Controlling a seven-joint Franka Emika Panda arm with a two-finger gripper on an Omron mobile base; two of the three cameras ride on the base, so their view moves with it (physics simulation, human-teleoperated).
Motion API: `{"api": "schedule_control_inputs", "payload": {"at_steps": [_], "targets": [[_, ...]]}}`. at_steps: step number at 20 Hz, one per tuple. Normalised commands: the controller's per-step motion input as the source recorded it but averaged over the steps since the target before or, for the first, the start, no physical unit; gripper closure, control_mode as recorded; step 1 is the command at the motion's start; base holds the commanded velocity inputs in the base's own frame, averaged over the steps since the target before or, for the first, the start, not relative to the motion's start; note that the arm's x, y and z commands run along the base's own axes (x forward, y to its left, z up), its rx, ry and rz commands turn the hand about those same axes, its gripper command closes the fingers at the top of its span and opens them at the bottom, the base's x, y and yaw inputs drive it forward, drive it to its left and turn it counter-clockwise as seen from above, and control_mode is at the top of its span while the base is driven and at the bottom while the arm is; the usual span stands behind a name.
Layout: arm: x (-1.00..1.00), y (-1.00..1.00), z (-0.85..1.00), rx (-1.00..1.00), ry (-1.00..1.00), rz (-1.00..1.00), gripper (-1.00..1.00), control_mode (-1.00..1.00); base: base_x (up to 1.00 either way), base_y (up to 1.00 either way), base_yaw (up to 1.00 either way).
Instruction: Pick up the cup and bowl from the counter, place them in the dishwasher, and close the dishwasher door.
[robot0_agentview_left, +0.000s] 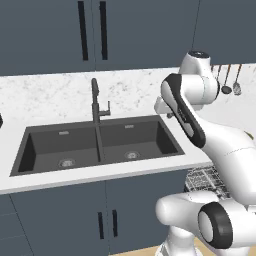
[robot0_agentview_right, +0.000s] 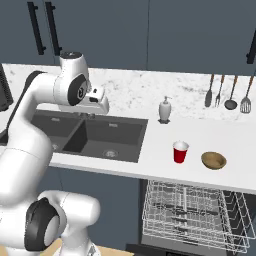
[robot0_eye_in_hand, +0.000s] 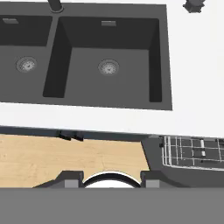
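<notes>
The red cup (robot0_agentview_right: 180, 152) stands upright on the white counter (robot0_agentview_right: 150, 165), right of the sink. Just to its right sits the tan bowl (robot0_agentview_right: 213, 160). Below them the dishwasher (robot0_agentview_right: 150, 200) is open, with its wire rack (robot0_agentview_right: 195, 212) pulled out; the rack (robot0_eye_in_hand: 192, 151) also shows in the hand view over a dark grey panel (robot0_eye_in_hand: 153, 162). My gripper (robot0_agentview_right: 84, 114) hangs over the floor in front of the sink, well to the left of the cup and pointing down. In the hand view my gripper (robot0_eye_in_hand: 111, 180) is open, with nothing between the fingertips (robot0_eye_in_hand: 72, 179).
A dark double sink (robot0_agentview_left: 100, 142) with a tall faucet (robot0_agentview_left: 96, 102) lies ahead of the hand. A white soap dispenser (robot0_agentview_right: 165, 110) stands behind the cup. Utensils (robot0_agentview_right: 230, 92) hang on the back wall. Wood floor (robot0_eye_in_hand: 65, 157) lies before the cabinets.
</notes>
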Motion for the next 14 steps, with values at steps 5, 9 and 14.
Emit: {"api": "schedule_control_inputs", "payload": {"at_steps": [5,9,14], "targets": [[-0.24,0.0,0.0,0.0,-0.02,0.0,-1.0,-1.0,0.0,0.0,0.0],[-0.72,0.07,0.0,0.0,-0.1,0.01,-1.0,-1.0,0.0,0.0,0.0],[-0.79,0.04,-0.01,0.0,-0.09,0.01,-1.0,-1.0,0.0,0.0,0.0]]}}
